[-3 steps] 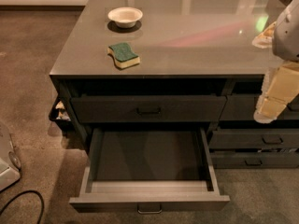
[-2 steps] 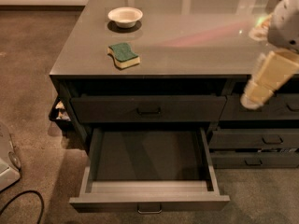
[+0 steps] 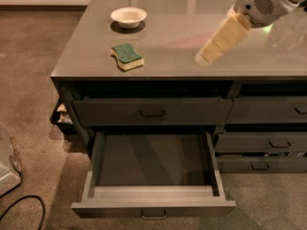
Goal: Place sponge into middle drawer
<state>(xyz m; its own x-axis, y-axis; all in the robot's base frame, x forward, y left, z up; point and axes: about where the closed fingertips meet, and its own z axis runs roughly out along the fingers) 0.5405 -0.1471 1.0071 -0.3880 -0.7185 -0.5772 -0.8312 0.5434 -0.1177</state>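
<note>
The sponge (image 3: 127,55), dark green on top with pale yellow foam below, lies on the grey countertop (image 3: 192,28) near its front left. The middle drawer (image 3: 153,163) is pulled out below, with a bare grey floor and a small loop handle (image 3: 153,215) on its front. My gripper (image 3: 205,55), cream-coloured on a white wrist, hangs over the countertop's right half. It points down-left toward the sponge and is well apart from it, to the sponge's right. It holds nothing that I can see.
A white bowl (image 3: 128,16) stands on the countertop behind the sponge. A closed drawer front with a black handle (image 3: 152,113) sits above the open drawer. Narrower drawer fronts (image 3: 268,143) are at the right. A black cable (image 3: 24,206) and a white object (image 3: 6,166) lie on the floor at the left.
My gripper has moved up and to the left, from beside the cabinet's right drawers to above the countertop, nearer the sponge. The sponge, bowl and drawer have not moved.
</note>
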